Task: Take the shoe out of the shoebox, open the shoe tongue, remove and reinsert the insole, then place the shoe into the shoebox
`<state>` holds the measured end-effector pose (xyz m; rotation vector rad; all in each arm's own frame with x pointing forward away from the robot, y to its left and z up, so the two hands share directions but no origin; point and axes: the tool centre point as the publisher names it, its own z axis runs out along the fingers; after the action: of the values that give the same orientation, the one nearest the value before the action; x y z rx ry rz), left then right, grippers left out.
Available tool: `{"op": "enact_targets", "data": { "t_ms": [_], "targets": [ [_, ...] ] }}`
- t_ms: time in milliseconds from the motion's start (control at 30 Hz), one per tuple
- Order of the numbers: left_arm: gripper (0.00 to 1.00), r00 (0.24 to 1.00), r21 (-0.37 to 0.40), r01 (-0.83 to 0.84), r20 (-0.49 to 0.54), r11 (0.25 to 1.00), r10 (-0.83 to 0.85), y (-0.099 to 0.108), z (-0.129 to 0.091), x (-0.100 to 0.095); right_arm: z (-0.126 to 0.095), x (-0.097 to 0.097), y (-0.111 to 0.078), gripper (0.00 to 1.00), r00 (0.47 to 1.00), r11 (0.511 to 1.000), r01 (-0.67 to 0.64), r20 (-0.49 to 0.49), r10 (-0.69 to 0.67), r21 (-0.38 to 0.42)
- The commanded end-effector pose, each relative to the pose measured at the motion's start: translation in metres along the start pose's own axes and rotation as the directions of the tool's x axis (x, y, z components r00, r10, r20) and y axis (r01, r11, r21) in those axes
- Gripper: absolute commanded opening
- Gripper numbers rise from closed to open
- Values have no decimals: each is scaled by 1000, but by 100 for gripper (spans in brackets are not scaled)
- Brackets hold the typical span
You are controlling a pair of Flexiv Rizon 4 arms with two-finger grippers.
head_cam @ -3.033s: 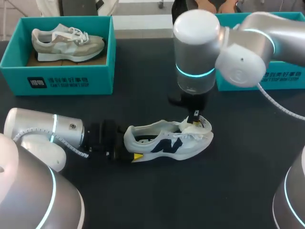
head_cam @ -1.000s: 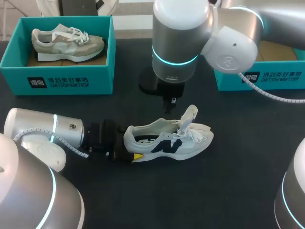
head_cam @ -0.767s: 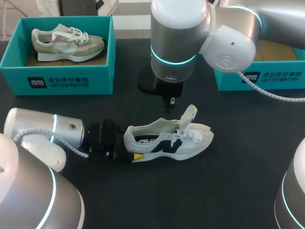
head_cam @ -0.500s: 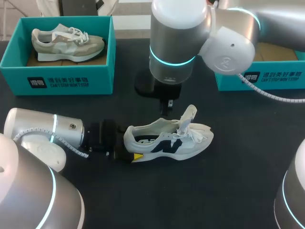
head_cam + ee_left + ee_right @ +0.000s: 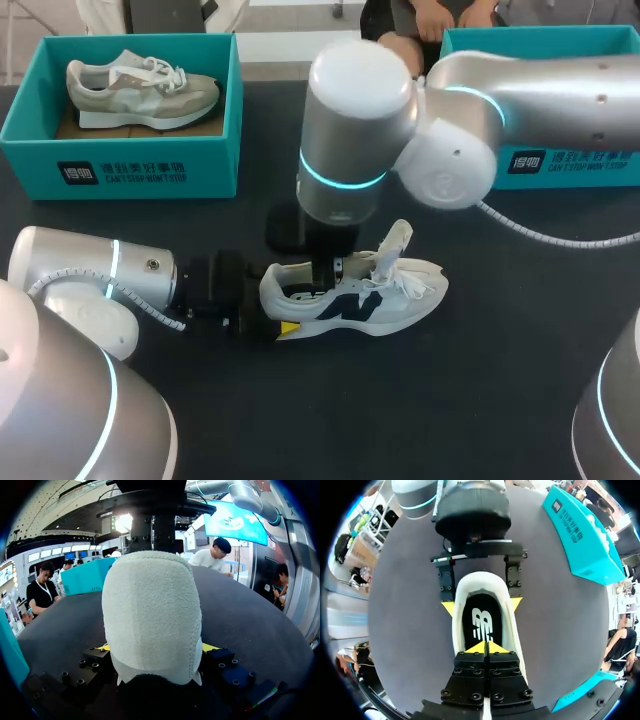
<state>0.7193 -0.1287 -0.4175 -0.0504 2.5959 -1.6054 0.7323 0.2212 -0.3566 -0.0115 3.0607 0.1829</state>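
on table (image 5: pixel 450 400) | white shoe (image 5: pixel 350 300) 1 | boxed shoe (image 5: pixel 140 88) 1 | shoeboxes (image 5: pixel 120 160) 2

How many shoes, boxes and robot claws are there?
Shoes: 2, the white shoe on the table and the beige shoe in a box.
Teal boxes: 2, the left box and the right box.
Claws: 2, the left claw and the right claw.
Total: 6.

Left hand (image 5: pixel 272 314) holds shoe (image 5: pixel 392 302) by heel, right hand (image 5: pixel 325 272) at its opening.

Shoe (image 5: pixel 390 298) on table (image 5: pixel 460 400), shoebox (image 5: pixel 140 170) behind left
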Motion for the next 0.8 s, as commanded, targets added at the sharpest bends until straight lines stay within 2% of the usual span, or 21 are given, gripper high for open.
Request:
{"op": "enact_targets", "data": {
  "t_ms": [33, 233, 400, 433, 500, 533, 667, 800],
  "targets": [
    [0, 1000, -3, 0, -1, 1000, 0, 2, 2, 1, 16, -3, -3, 0, 1000, 1000, 11, 6, -12, 22],
    [0, 1000, -3, 0, -1, 1000, 0, 2, 2, 1, 23, -4, -19, 0, 1000, 997, 20, 3, -21, 81],
    [0, 1000, -3, 0, -1, 1000, 0, 2, 2, 1, 26, -10, -24, 0, 1000, 994, 17, 17, -19, 109],
    [0, 1000, -3, 0, -1, 1000, 0, 2, 2, 1, 26, -12, -23, 15, 1000, 994, 15, 24, -18, 104],
    [0, 1000, -3, 0, -1, 1000, 0, 2, 2, 1, 28, -16, -22, 31, 999, 995, 15, 35, -18, 102],
    [0, 1000, -3, 0, -1, 1000, 0, 2, 2, 1, 29, -17, -20, 34, 999, 995, 18, 36, -21, 96],
    [0, 1000, -3, 0, -1, 1000, 0, 2, 2, 1, 41, -22, -17, 37, 999, 996, 30, 34, -33, 85],
    [0, 1000, -3, 0, -1, 1000, 0, 2, 2, 1, 58, -20, -13, 36, 999, 997, 44, 2, -44, 65]
  ]
}}
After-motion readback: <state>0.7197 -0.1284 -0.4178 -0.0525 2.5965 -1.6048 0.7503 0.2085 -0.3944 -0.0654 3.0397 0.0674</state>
